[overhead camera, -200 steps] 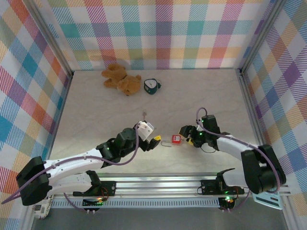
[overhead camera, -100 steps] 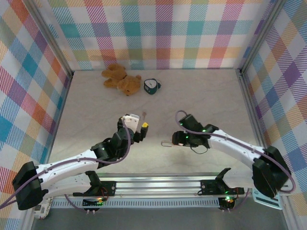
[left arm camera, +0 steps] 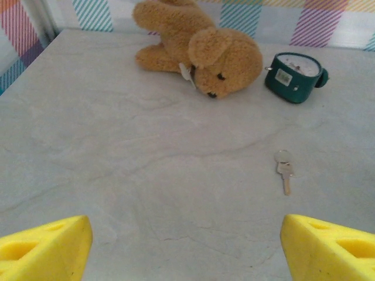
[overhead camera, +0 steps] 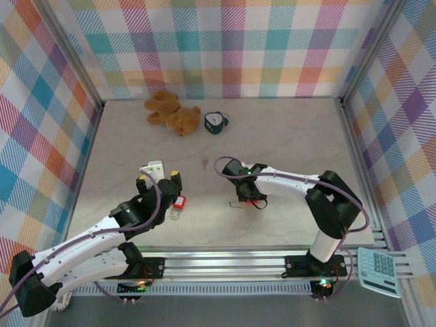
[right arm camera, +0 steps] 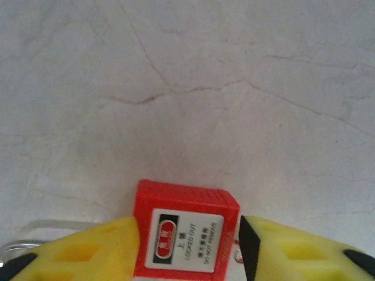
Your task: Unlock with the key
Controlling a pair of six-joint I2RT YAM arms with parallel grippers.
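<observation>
So far, most of the unlocking appears done. The right gripper (right arm camera: 187, 253) is clenching a red padlock (right arm camera: 186, 206), both yellow fingers pressing on its sides, low over the table (overhead camera: 300, 136) and nearer its near edge than its far one. A key (left arm camera: 285, 171) is lying loose around the middle of the table, apart from both grippers, with nothing touching it. The left gripper (left arm camera: 187, 249) is hanging released and empty, facing the key. Judging by this, another key has already been picked up and seated in the padlock.
</observation>
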